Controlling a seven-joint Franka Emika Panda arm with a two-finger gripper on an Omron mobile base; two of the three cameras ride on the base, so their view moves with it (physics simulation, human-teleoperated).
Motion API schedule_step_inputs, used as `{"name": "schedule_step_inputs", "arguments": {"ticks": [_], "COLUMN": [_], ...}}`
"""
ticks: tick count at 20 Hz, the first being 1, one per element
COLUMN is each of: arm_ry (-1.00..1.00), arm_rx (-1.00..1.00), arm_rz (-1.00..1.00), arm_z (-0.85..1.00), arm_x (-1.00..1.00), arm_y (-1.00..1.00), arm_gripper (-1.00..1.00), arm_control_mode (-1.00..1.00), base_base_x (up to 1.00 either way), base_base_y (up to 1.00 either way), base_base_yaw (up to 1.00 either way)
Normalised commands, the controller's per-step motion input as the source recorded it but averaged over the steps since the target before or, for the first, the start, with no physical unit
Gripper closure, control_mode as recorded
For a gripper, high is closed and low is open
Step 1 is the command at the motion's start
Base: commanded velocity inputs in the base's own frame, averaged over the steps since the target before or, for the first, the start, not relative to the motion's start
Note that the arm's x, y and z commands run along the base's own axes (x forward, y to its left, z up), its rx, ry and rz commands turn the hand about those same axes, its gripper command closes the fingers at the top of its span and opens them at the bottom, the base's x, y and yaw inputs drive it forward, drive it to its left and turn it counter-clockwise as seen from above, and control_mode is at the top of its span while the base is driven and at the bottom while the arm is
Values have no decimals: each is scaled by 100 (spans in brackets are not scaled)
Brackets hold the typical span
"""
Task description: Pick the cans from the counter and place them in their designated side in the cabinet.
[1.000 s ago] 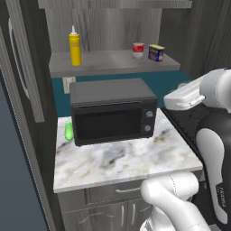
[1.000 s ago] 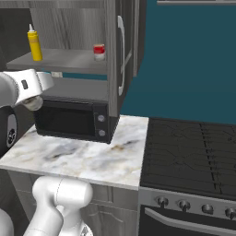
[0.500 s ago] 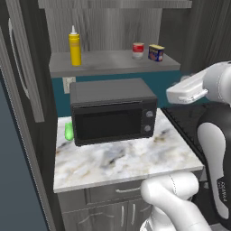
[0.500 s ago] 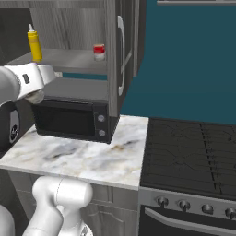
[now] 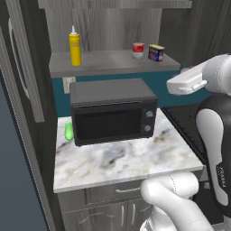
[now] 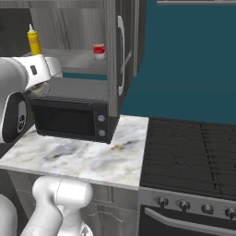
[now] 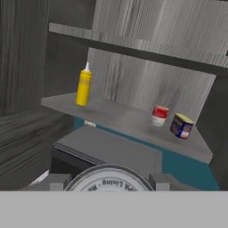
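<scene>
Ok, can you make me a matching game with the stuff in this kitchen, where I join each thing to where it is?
Things:
1. yellow squeeze bottle
2. red-and-white can
3. blue-and-yellow tin
4. silver-topped can

Places:
A. at the right end of the cabinet shelf
B. held in the tool, close to the hand camera
C. at the left end of the shelf
D. on the shelf, just left of the tin

Pairs: 1-C, 2-D, 3-A, 4-B
</scene>
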Motion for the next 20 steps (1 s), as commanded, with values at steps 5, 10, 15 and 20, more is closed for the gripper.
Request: {"name": "schedule_step_inputs", "arguments": {"ticks": [5,10,15,20], "arm_ry": [0,-2,-3,-4], "arm_rx": [0,0,0,0], "arm_rz": [0,0,0,0], "arm_z": [7,6,7,3], "arm_x": [22,17,13,13], "arm_y": [-6,-2,-3,-3], "arm_gripper": [100,100,100,100], "arm_control_mode": [-100,-100,-100,-100], "base_base_x": [0,0,0,0], "base_base_y": [0,0,0,0], "base_base_yaw": [0,0,0,0]}}
